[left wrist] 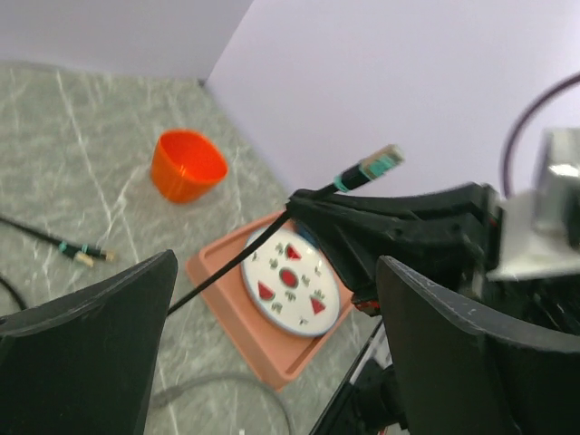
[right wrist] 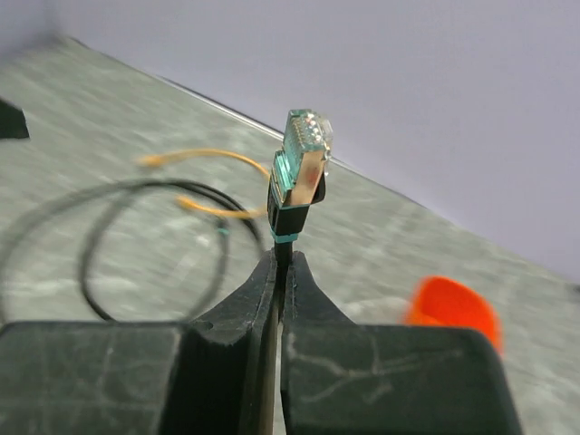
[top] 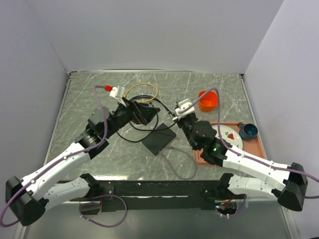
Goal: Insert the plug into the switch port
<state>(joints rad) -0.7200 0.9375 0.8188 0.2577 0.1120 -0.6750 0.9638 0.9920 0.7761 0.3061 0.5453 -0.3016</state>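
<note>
Right gripper (right wrist: 283, 265) pinched tight on black cable (right wrist: 284, 248) just under plug (right wrist: 304, 159), plug upright above fingertips. Left gripper (left wrist: 276, 272) wide open. Switch (top: 159, 140) flat on counter (top: 99, 99), 7 o'clock from right gripper, apart from plug.

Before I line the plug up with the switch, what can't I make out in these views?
- Ports of the switch: top view only, too small and dark against the black box. Neither wrist view shows the switch.
- Latch side of the plug: blurred in the right wrist view, too small in the left wrist view.
- The plug in the top view: lost against the dark right gripper.
</note>
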